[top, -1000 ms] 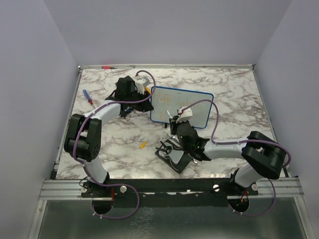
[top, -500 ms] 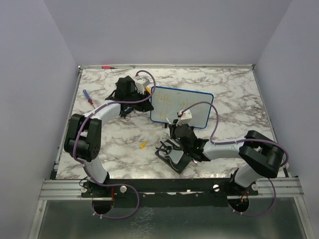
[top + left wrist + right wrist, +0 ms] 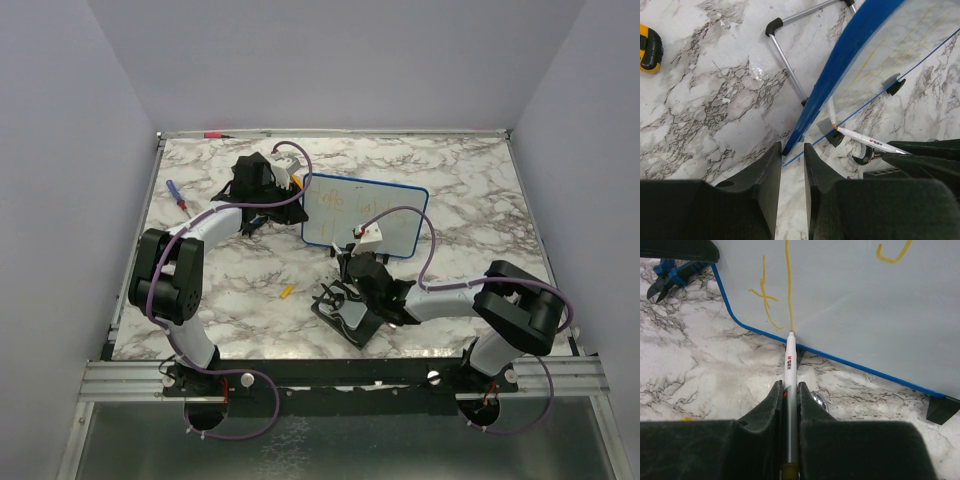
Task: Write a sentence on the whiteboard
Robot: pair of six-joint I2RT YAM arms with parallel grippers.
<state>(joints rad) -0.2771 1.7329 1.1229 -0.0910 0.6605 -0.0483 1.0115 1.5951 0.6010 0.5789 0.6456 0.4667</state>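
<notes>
The whiteboard (image 3: 372,208), white with a blue rim, stands tilted at the table's middle back. My left gripper (image 3: 297,197) is shut on the rim at the board's left edge (image 3: 840,65); the rim's corner sits between my fingertips (image 3: 769,160). My right gripper (image 3: 350,252) is shut on a white marker (image 3: 790,370). The marker's orange tip touches the board just above the lower rim (image 3: 791,332). The sentence shows as faint orange strokes (image 3: 345,203): a long vertical line (image 3: 787,285), a crossed letter (image 3: 765,296) and a curve (image 3: 892,255). The marker also shows in the left wrist view (image 3: 867,141).
A black square pad (image 3: 347,312) lies under my right arm. An orange cap (image 3: 288,292) lies on the marble. A blue and red screwdriver (image 3: 177,195) lies at the left, a red marker (image 3: 213,133) at the far edge. Blue pliers (image 3: 670,277) lie left of the board.
My right gripper has drawn back toward the near side, and the marker tip has run down the board to the lower rim. My left arm has not moved.
</notes>
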